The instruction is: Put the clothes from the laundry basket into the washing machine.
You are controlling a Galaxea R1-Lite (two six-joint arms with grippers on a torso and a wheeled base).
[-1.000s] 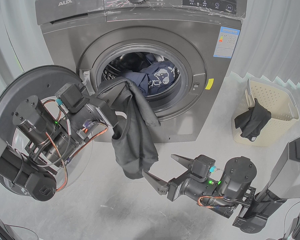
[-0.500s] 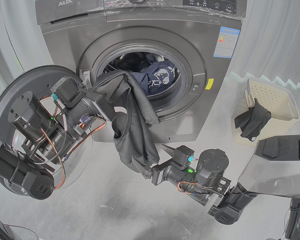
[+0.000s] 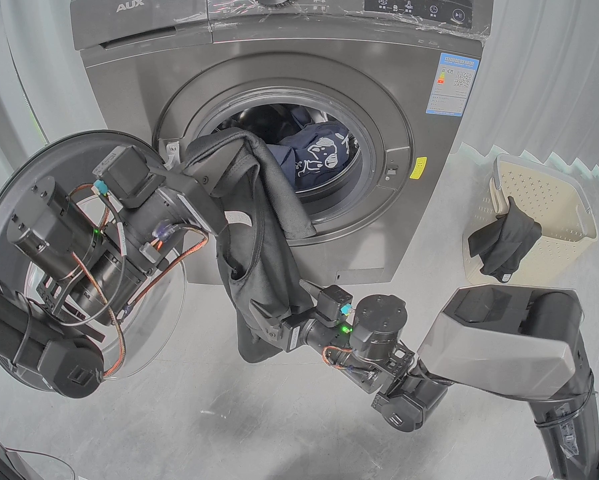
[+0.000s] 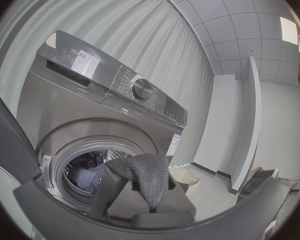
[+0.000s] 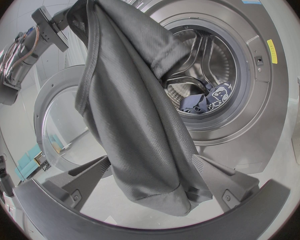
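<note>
A dark grey garment [image 3: 263,248] hangs from my left gripper [image 3: 205,168], which is shut on its top just left of the washing machine's [image 3: 146,95] round opening. The cloth drapes over that gripper [image 4: 150,197] in the left wrist view. My right gripper [image 3: 274,325] is open at the garment's lower end. In the right wrist view the garment [image 5: 133,117] hangs between the spread fingers [image 5: 86,177] of the right gripper [image 5: 150,159]. Navy clothes [image 3: 313,155] lie in the drum. A black garment [image 3: 506,241] hangs over the rim of the cream laundry basket [image 3: 553,195].
The washer door [image 3: 53,168] stands swung open at the left, behind my left arm. The basket stands on the floor to the right of the machine. Bare grey floor [image 3: 213,415] lies in front. Curtains hang behind the machine.
My right arm has swung left and down, bringing its open fingers around the garment's bottom. My left gripper has lifted the garment slightly toward the opening.
</note>
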